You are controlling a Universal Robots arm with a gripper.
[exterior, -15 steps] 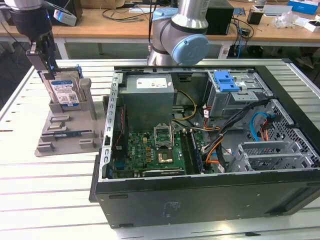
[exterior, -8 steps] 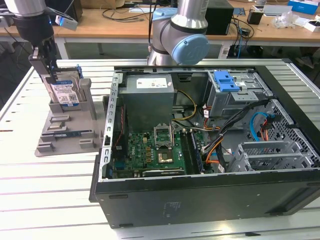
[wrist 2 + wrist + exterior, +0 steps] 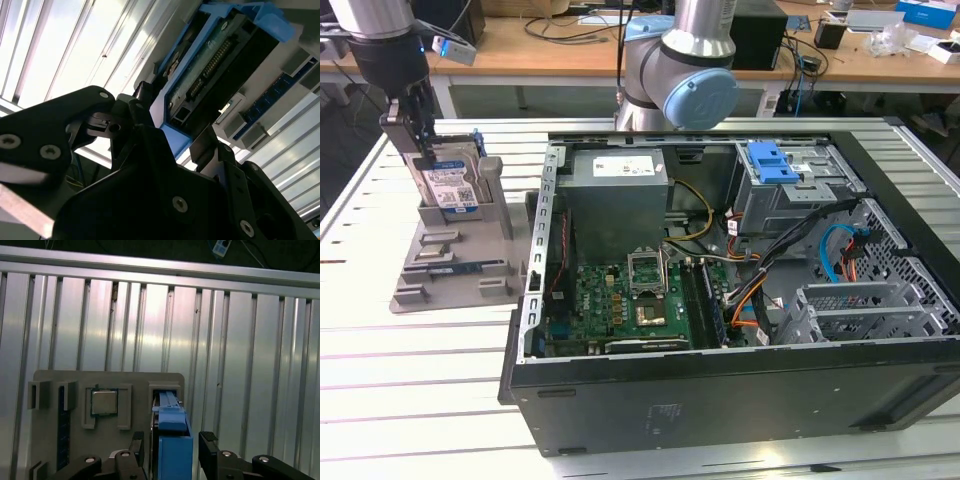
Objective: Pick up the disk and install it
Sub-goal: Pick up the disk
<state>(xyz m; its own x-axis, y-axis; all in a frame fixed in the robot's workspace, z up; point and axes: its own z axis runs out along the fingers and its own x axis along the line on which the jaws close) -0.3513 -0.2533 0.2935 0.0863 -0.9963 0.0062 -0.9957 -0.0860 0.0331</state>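
Over at the grey holder [image 3: 455, 262], my gripper [image 3: 172, 447] straddles the upright disk [image 3: 452, 185] (fingers [image 3: 207, 442] spread, not squeezing it yet).

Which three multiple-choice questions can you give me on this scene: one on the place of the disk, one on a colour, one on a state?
1. Where is the disk?
A. in the grey holder, at the exterior view's left of the computer case
B. inside the case
C. flat on the table slats

2. What colour is the bracket around the disk?
A. red
B. yellow
C. blue

3. How does the disk stand?
A. flat on its label
B. upright on its edge
C. tilted against the case

Answers:
1 A, the exterior view shows it in the holder beside the case.
2 C, both wrist views show blue plastic along its edges.
3 B, it rises straight from the holder's slot.
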